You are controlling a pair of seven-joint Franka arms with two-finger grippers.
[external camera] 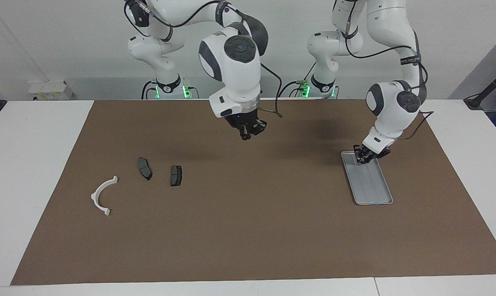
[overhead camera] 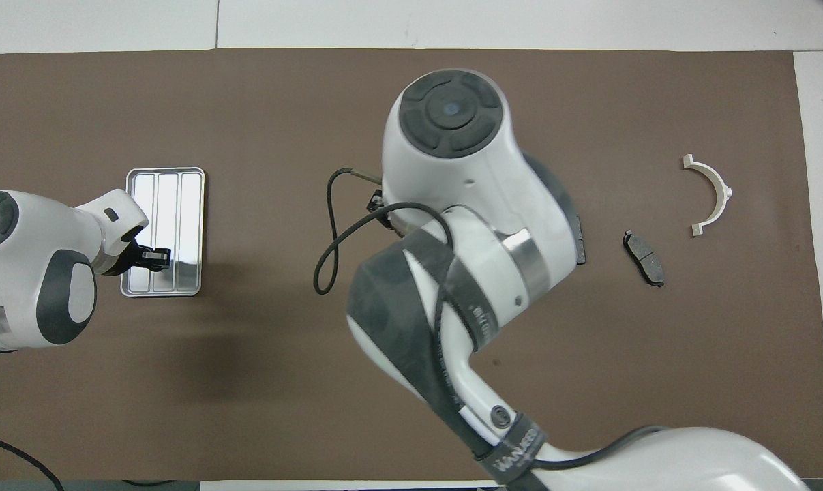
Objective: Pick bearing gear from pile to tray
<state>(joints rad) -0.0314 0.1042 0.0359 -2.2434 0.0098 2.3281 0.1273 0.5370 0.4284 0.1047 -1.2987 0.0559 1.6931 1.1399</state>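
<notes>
The pile lies toward the right arm's end of the table: a white arc-shaped piece [external camera: 102, 197] [overhead camera: 711, 194] and two dark brake pads [external camera: 144, 168] [external camera: 175, 175] beside it. In the overhead view one brake pad [overhead camera: 643, 257] shows fully, while the right arm covers most of the other. The bearing gear is out of view. My right gripper [external camera: 248, 132] hangs partly open, high over the middle of the mat; its own arm hides it from overhead. My left gripper [external camera: 362, 158] [overhead camera: 157, 257] sits low over the silver tray [external camera: 373, 187] [overhead camera: 179, 204], at the end nearer to the robots.
A brown mat [external camera: 252, 230] covers the table, with white tabletop [external camera: 26, 164] around it. A loose black cable [overhead camera: 326, 259] hangs from the right arm's wrist.
</notes>
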